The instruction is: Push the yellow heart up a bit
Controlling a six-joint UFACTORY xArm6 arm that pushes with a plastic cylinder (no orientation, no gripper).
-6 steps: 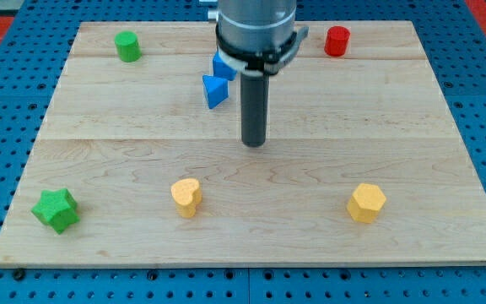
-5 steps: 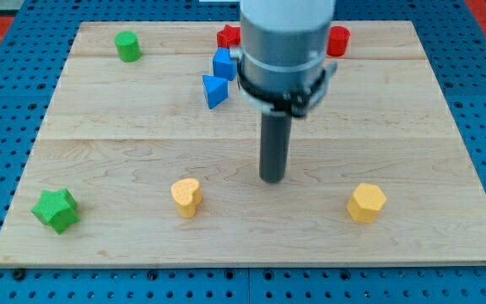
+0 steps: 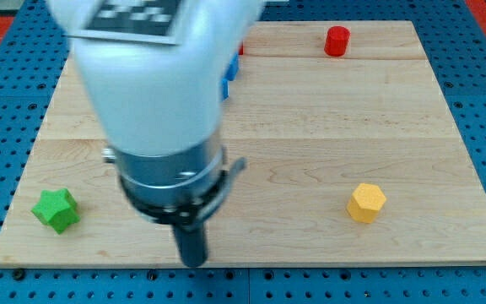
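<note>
My tip (image 3: 193, 260) is low at the view's bottom edge of the wooden board (image 3: 327, 127), left of centre. The arm's big white and grey body fills the view's upper left and hides the spot where the yellow heart was lying; the heart does not show. A yellow hexagon block (image 3: 366, 203) lies well to the tip's right. A green star block (image 3: 56, 209) lies to the tip's left.
A red cylinder (image 3: 337, 40) stands near the board's top right. Slivers of a blue block (image 3: 229, 76) and a red block (image 3: 241, 48) peek out beside the arm near the top. A blue pegboard (image 3: 479, 101) surrounds the board.
The arm has swung from the board's middle down and left to the bottom edge. It now covers the yellow heart, the green cylinder and most of the blue blocks.
</note>
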